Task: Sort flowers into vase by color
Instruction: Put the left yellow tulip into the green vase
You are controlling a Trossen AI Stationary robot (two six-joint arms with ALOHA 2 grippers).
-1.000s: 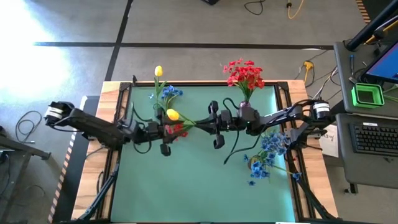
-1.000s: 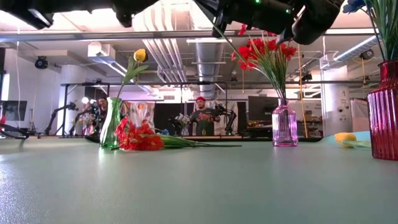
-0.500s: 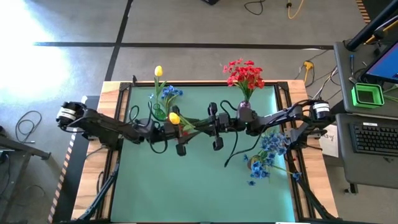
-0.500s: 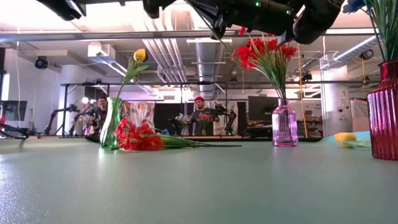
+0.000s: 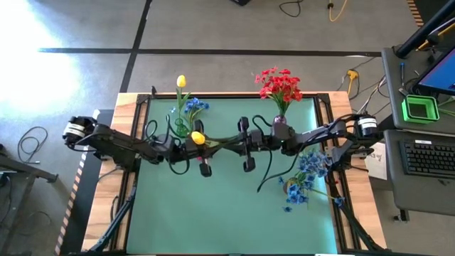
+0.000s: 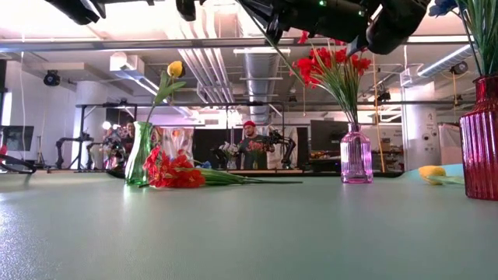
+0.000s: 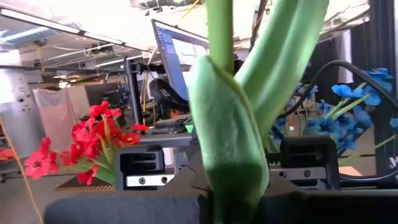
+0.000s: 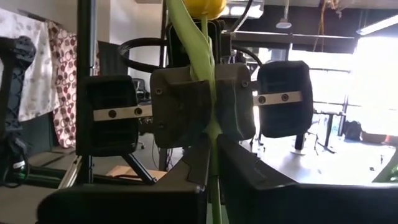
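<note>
A yellow tulip [image 5: 197, 137] hangs above the table's middle, with both grippers shut on its green stem. My left gripper [image 5: 215, 144] reaches in from the table's left and my right gripper [image 5: 230, 141] from the right, fingertips almost meeting. A green vase [image 6: 140, 155] at the far left holds a yellow tulip; blue blossoms lie beside it. The purple vase [image 6: 355, 155] holds red flowers [image 5: 279, 84]. A red vase [image 6: 480, 140] holds blue flowers [image 5: 307, 169]. A red bunch [image 6: 173, 173] lies on the mat. My left gripper pinches the tulip's stem [image 8: 211, 109] between its two fingers, just under the yellow head, where a leaf [image 7: 227, 162] wraps it. It comes roughly level from the table's left. The tulip is clear of the table. My right gripper pinches the same stem farther down [image 8: 211, 163] between its two fingers, coming roughly level from the table's right. From there the stem runs on to the left gripper's fingers [image 8: 180, 106] and the head.
A second yellow head [image 6: 432, 172] lies on the mat beside the red vase. The green mat's near half [image 5: 213, 213] holds nothing except at its right, where the red vase stands. Beyond the right edge stand a keyboard and a green box [image 5: 419, 109]. People show in the room behind the table.
My left gripper has moved toward the table's right edge, off the lying red bunch and up to my right gripper, and has shut on the tulip's stem under the head. The right gripper has kept the tulip where it was.
</note>
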